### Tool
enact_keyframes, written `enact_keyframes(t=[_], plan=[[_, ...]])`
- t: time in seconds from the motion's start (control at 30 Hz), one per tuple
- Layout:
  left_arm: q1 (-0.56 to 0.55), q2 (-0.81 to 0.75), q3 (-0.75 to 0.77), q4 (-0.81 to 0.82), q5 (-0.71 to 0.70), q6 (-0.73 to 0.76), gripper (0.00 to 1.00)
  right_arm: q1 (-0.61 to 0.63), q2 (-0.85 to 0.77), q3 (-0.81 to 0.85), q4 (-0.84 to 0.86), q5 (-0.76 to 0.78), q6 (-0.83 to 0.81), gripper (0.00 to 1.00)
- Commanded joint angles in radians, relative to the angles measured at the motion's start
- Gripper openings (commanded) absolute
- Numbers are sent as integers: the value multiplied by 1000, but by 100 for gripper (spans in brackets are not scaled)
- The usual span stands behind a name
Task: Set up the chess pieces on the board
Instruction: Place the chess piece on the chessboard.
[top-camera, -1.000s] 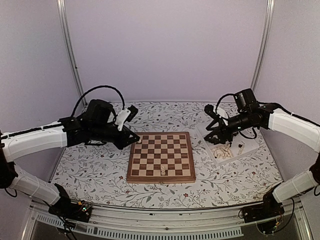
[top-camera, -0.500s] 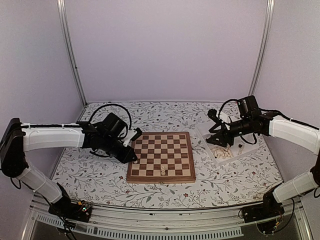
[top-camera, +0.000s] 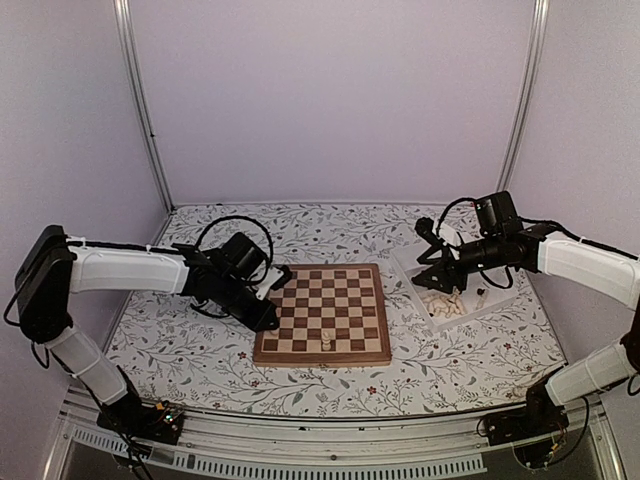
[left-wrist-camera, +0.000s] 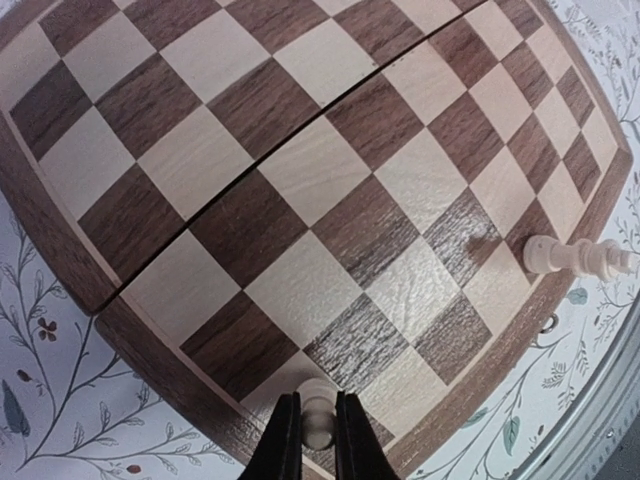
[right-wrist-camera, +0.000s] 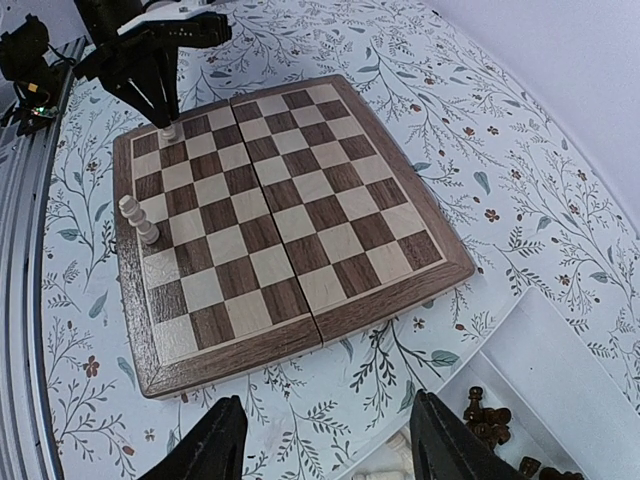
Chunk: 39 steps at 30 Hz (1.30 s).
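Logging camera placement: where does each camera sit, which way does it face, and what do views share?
Top external: above and behind the arm bases, facing down onto the chessboard; left arm and right arm show.
Left wrist: just above the board's corner, looking down; the left gripper pinches a pale pawn.
Right wrist: over the white tray, facing across the board towards the left arm; right gripper open.
Shared: both wrist views show that pawn.

We count one board (top-camera: 322, 313), two pale chess pieces (left-wrist-camera: 318, 415) (left-wrist-camera: 572, 258) and one tray (right-wrist-camera: 550, 360), its heaped pieces uncountable.
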Motion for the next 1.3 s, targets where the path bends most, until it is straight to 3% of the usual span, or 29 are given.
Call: enact_keyframes(t=[0.0, 0.5, 0.93, 1.1, 1.27], plan=[[-15, 28, 47, -25, -34, 6, 10, -5, 9, -11, 20, -1, -4, 59], [-37, 31, 57, -96, -89, -5, 12, -5, 16, -13, 20, -15, -4, 59], [-55, 5, 91, -84, -99, 7, 46, -53, 0, 75, -63, -30, 16, 60], [-53, -82, 129, -99, -161, 49, 48, -220, 15, 145, -179, 10, 29, 57], [-63, -196, 98, 86, -206, 84, 49, -269, 57, 110, -262, 176, -23, 53]])
